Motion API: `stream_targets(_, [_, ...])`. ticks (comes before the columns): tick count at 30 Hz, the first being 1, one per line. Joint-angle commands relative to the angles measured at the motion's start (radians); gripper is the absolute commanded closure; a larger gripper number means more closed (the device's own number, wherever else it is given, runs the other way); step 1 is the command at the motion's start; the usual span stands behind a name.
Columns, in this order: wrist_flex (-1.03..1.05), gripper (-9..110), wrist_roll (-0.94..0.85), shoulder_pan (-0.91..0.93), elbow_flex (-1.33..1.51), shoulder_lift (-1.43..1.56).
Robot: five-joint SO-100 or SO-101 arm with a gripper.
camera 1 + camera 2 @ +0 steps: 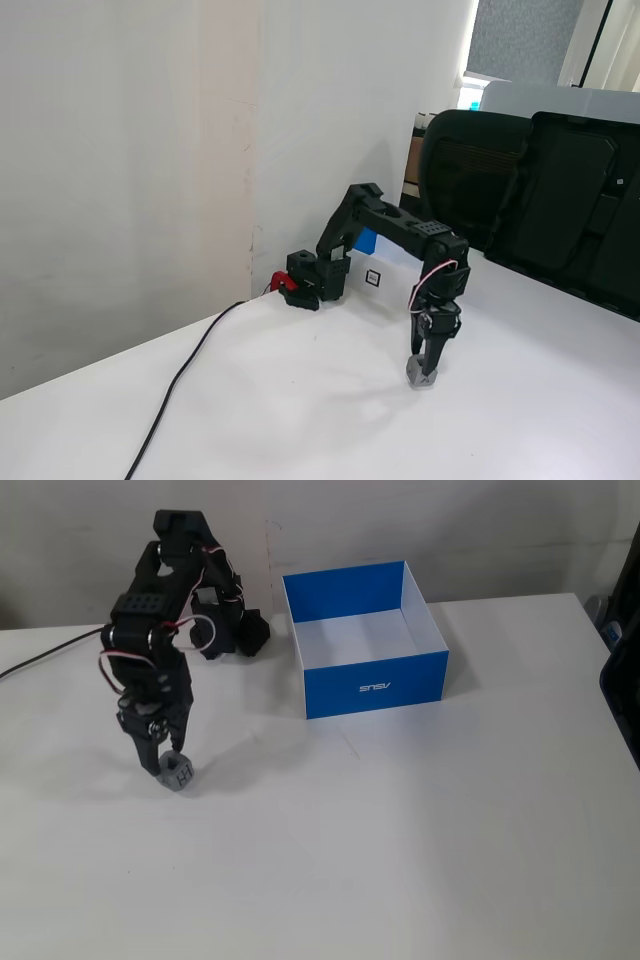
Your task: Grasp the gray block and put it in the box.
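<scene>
At the left of the table (420, 860), in the fixed view that looks down on it from the front, a black cable (40, 657) runs in from the edge toward the arm's base, and the arm (150, 620) bends up and over so that its gripper (172, 768) points straight down. The jaws are clamped on the gray block (180, 775), which sits at the fingertips, its recessed face turned toward the camera. Whether the block rests on the tabletop or hangs just clear of it cannot be told; a soft shadow lies close beneath it. The side-on fixed view shows the same thing: the gripper (424, 372) is vertical with the gray block (421, 378) pinched at its tip, very near the surface. The step in hand looks like the start of the carry, with the grasp already done. Farther right, well apart from the block, stands the box (375, 685), open at the top, its blue front panel facing the camera. The next move calls for a lift high enough to clear the near wall, a swing to the right, and release over the white floor inside.
</scene>
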Motion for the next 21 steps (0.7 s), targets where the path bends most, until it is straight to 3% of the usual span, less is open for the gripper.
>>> stream_targets(1, [0.000,101,-0.003,0.003,0.000,0.158])
stream_targets(21, [-0.043,101,-0.003,0.098,0.336,0.502])
